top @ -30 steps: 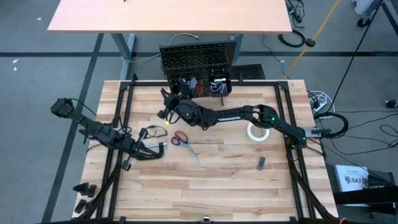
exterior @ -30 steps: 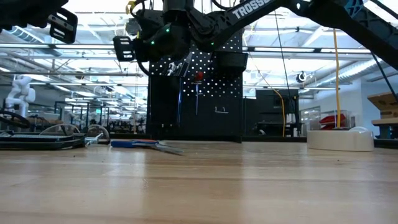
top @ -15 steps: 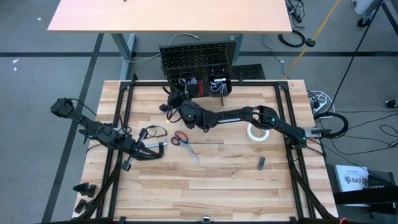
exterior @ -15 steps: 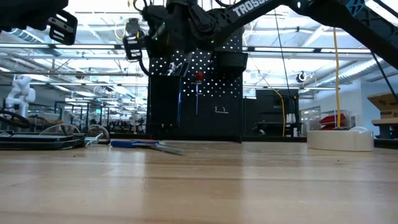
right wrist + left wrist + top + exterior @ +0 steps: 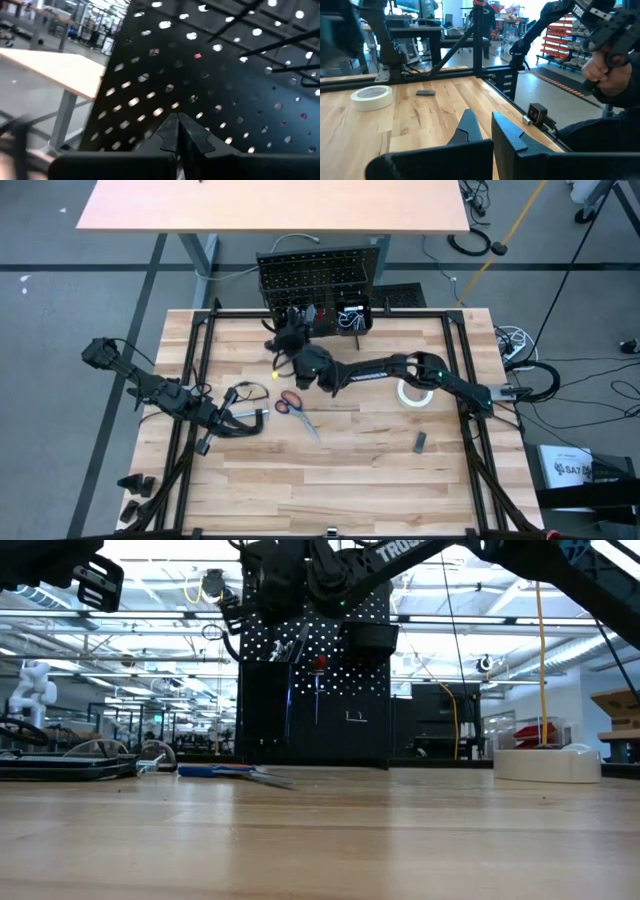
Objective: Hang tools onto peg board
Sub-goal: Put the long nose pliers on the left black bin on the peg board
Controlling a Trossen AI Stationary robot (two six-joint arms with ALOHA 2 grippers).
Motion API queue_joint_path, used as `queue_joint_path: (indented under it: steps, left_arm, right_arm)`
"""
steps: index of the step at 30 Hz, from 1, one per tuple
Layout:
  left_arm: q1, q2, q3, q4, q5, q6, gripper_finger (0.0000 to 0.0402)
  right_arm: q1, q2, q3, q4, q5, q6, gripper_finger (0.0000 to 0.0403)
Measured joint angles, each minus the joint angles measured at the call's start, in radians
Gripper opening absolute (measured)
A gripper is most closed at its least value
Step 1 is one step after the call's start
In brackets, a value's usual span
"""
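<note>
The black peg board [image 5: 315, 275] stands upright at the table's far edge, with a red-handled tool [image 5: 320, 662] and a few others hanging on it. My right gripper [image 5: 177, 120] is shut and raised right in front of the board's holes [image 5: 225, 75]; I see nothing between its fingers. In the high view it [image 5: 288, 340] is at the board's left part. Red-handled scissors [image 5: 290, 402], a white tape roll [image 5: 413, 392] and a small dark piece [image 5: 421, 442] lie flat on the table. My left gripper [image 5: 482, 114] waits at the table's left, shut and level. My right gripper's shut fingertips [image 5: 170, 127] stand close to the peg board's perforated face. I cannot tell whether they touch it.
Safety glasses [image 5: 238, 393] lie beside my left gripper [image 5: 262, 416]. A small black bin hangs on the board. A person's hand [image 5: 600, 70] shows beyond the table's near edge. Bare wood lies along the near half of the table [image 5: 330, 490].
My right gripper has rolled at the wrist and tipped upward. It has risen a little and gone slightly toward the peg board. It has stayed shut.
</note>
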Motion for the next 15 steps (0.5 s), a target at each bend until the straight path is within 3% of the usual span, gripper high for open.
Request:
queue_joint_path:
  steps: [6,11,15]
  left_arm:
    - [0.000,0.000,0.000,0.000,0.000,0.000,0.0000]
    - [0.000,0.000,0.000,0.000,0.011,0.000,0.0000]
    - [0.000,0.000,0.000,0.001,0.011,0.001,0.0000]
  right_arm:
    - [-0.034,-0.004,0.000,-0.014,-0.004,0.042,0.0000]
    - [-0.040,-0.004,0.000,-0.187,-0.023,0.192,0.0000]
    - [-0.041,-0.004,0.000,-0.364,-0.228,0.393,0.0000]
